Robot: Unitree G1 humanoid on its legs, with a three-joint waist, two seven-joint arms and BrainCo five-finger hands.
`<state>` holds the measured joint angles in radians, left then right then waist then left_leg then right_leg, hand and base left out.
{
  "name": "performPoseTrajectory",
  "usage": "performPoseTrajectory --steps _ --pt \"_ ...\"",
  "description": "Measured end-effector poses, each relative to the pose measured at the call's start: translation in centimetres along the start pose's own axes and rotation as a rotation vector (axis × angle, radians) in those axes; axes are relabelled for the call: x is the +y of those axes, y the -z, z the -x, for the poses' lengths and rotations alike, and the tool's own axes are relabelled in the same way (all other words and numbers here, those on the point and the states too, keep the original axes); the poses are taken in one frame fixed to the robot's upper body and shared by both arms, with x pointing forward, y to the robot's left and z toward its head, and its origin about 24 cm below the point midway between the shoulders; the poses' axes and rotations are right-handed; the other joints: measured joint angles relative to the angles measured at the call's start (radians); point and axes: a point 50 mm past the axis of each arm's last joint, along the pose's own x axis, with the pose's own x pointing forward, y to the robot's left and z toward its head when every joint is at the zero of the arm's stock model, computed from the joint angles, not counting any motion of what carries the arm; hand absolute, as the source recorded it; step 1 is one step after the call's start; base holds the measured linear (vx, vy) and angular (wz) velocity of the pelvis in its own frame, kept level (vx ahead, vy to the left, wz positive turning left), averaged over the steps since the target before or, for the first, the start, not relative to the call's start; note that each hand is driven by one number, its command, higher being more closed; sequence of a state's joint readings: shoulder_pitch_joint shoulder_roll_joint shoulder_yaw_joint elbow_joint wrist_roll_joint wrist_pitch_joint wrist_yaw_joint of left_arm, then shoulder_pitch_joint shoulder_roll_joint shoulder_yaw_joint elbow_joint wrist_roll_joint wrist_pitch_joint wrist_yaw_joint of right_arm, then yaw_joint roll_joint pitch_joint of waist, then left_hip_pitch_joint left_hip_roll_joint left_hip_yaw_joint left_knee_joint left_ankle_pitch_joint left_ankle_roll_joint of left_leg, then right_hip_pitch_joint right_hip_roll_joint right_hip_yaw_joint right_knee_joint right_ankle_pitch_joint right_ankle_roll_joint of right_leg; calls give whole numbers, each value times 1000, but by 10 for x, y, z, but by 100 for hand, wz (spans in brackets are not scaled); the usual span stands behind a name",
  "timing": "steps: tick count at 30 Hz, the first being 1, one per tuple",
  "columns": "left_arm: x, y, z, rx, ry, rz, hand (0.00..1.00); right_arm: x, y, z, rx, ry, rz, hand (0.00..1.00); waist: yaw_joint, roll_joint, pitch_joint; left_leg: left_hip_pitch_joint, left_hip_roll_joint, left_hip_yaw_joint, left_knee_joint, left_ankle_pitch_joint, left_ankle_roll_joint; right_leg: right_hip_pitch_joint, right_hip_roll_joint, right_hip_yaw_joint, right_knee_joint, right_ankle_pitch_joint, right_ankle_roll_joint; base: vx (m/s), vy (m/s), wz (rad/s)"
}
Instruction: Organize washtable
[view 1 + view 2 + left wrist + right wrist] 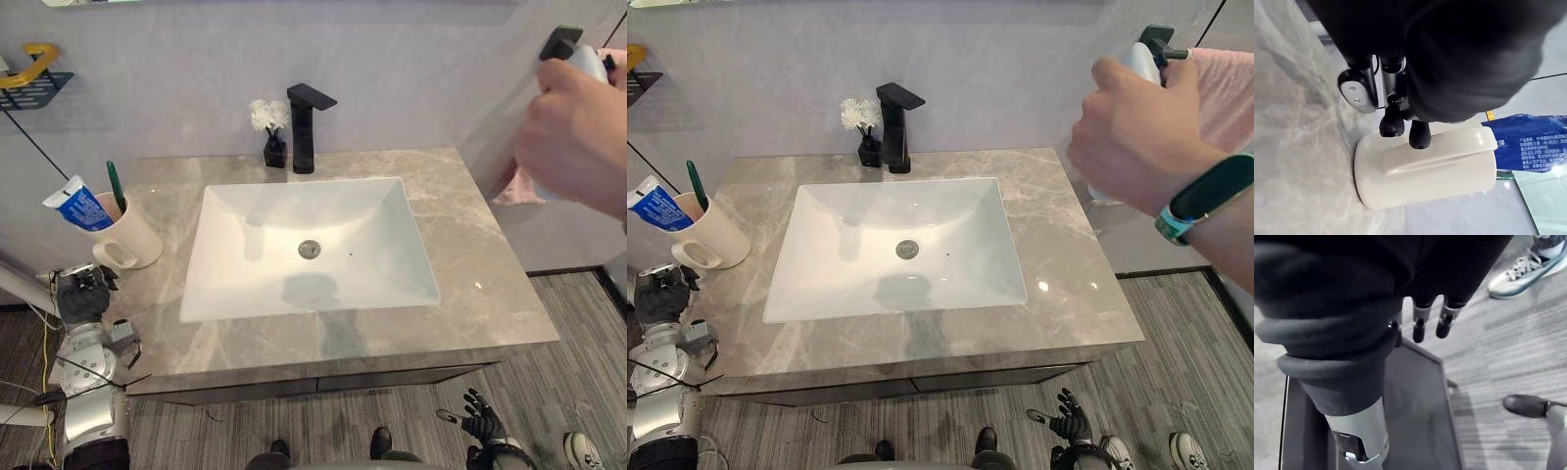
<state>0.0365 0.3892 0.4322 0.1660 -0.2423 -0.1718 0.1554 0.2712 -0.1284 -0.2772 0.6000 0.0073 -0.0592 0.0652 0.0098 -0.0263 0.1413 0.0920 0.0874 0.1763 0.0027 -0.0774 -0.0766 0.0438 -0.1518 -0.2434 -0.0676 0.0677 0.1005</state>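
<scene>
A cream mug [132,240] stands at the left edge of the grey marble washtable [470,255], holding a blue toothpaste tube [78,208] and a green toothbrush [116,186]. My left hand [83,297] hovers just off the table's left edge, close to the mug's handle side; its fingertips [1420,137] are relaxed and hold nothing, right next to the mug [1425,166]. Low at the front right, over the floor, my right hand [482,419] hangs with its fingers [1420,328] spread. A person's hand [578,137] holds a white spray bottle [588,61] above the table's right end.
A white rectangular sink [392,284] fills the table's middle. Behind it stand a black faucet [304,127] and a small black vase of white flowers [272,132]. A dark wall shelf [34,83] hangs at upper left, a pink towel [1225,88] at right.
</scene>
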Motion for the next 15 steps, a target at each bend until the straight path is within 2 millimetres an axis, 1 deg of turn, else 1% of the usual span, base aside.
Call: performPoseTrajectory --steps 5,9,15 --pt "-6 -3 -4 -13 10 14 100 0 -7 -1 -31 -1 1 0 -2 7 13 -14 0 3 5 0 0 -16 0 4 7 1 0 0 0 0" --pt "-11 -10 -10 -38 15 31 100 0 -10 -1 -40 -1 1 0 -3 1 26 -27 1 5 9 0 0 -31 -1 6 13 1 0 0 0 0" --pt "-7 -11 -15 -39 14 2 100 1 -10 -1 -42 -2 0 0 -15 0 29 -35 1 5 14 0 0 -39 -2 6 15 2 1 0 0 0"
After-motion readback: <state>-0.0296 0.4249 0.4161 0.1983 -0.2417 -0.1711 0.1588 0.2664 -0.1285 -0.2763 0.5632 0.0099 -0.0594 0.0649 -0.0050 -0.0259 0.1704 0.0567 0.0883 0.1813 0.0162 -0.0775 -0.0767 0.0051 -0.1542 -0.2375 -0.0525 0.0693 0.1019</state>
